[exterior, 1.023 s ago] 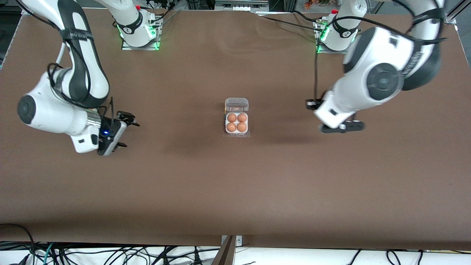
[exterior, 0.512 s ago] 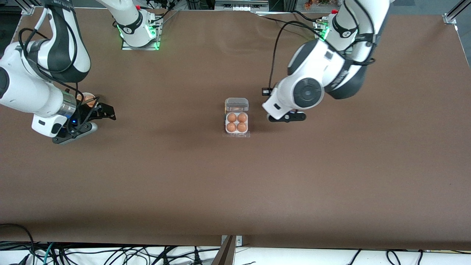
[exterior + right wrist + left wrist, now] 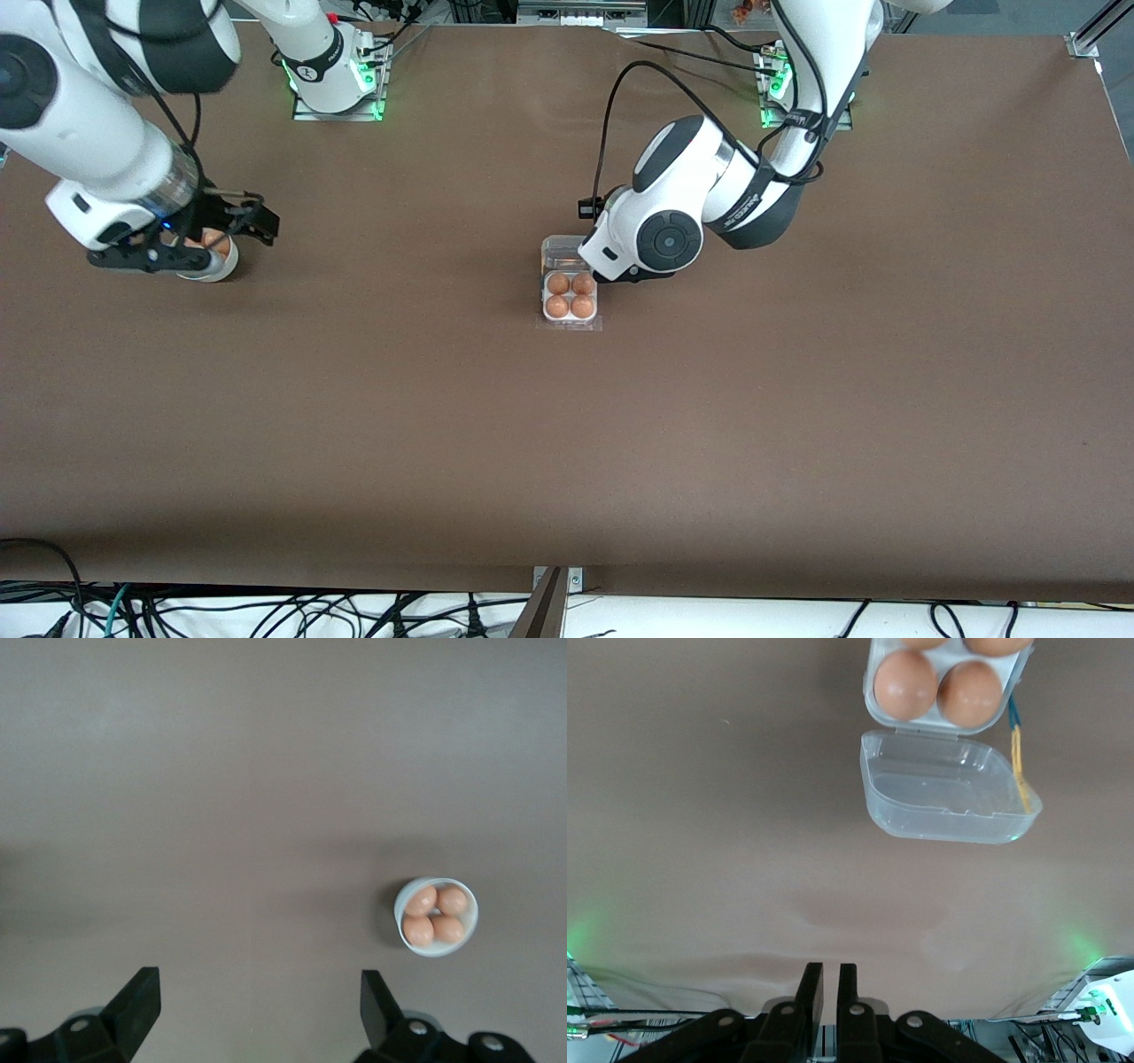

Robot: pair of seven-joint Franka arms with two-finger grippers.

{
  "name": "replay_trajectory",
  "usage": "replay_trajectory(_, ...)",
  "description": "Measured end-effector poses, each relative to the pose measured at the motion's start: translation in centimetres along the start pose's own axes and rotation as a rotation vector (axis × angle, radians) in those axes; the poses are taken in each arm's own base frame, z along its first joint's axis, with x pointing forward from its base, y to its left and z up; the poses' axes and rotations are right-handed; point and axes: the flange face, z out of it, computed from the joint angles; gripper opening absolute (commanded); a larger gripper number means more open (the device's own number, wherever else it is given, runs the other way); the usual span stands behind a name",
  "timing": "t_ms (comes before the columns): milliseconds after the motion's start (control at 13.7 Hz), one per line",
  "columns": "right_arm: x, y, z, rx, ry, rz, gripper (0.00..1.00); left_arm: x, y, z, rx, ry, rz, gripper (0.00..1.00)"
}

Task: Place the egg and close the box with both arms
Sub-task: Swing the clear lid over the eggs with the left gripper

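Observation:
The box (image 3: 570, 299) sits mid-table, its white tray holding an orange-brown egg (image 3: 558, 283) in every cup. Its clear lid (image 3: 567, 252) lies open and flat, farther from the front camera than the tray. The left arm's wrist (image 3: 660, 241) hangs beside the lid. In the left wrist view the left gripper (image 3: 830, 979) is slightly open and empty, apart from the lid (image 3: 948, 788) and eggs (image 3: 905, 684). My right gripper (image 3: 190, 248) is open and empty, high over a white bowl (image 3: 217, 268). Its fingertips (image 3: 142, 992) frame bare table.
The white bowl (image 3: 437, 915) holds several more eggs at the right arm's end of the table. Both arm bases (image 3: 332, 66) stand along the edge farthest from the front camera. Cables hang below the nearest edge.
The left arm has swung from its end of the table in to the box's lid. The right arm has drawn back and up over the bowl.

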Motion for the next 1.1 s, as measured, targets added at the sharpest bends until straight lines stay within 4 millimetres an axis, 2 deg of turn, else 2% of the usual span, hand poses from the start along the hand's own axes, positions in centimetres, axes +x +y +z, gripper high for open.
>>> replay_trajectory(146, -0.3, 2.0, -4.3, 0.012, 0.037, 0.037, 1.00, 0.3, 1.3, 2.4, 0.029, -0.019, -0.002, 0.05)
replay_trajectory(292, -0.9, 3.6, -6.9, 0.020, 0.072, 0.063, 1.00, 0.7, 2.7, 3.8, 0.042, -0.020, -0.009, 0.05)
replay_trajectory(365, -1.2, 4.4, -7.5, 0.022, 0.079, 0.077, 1.00, 0.8, 3.3, 4.2, 0.042, -0.016, -0.008, 0.05)
replay_trajectory(512, -1.6, 5.7, -7.8, 0.024, 0.068, 0.101, 1.00, 1.1, 4.2, 4.6, 0.024, 0.007, -0.016, 0.05)
replay_trajectory(804, -0.8, 7.5, -7.3, 0.048, 0.081, 0.078, 1.00, 1.5, 5.4, 5.4, -0.007, 0.038, -0.028, 0.05)
replay_trajectory(1096, -0.2, 6.9, -7.0, 0.060, 0.101, 0.050, 1.00, 2.4, 5.7, 6.9, -0.005, 0.040, -0.039, 0.05)
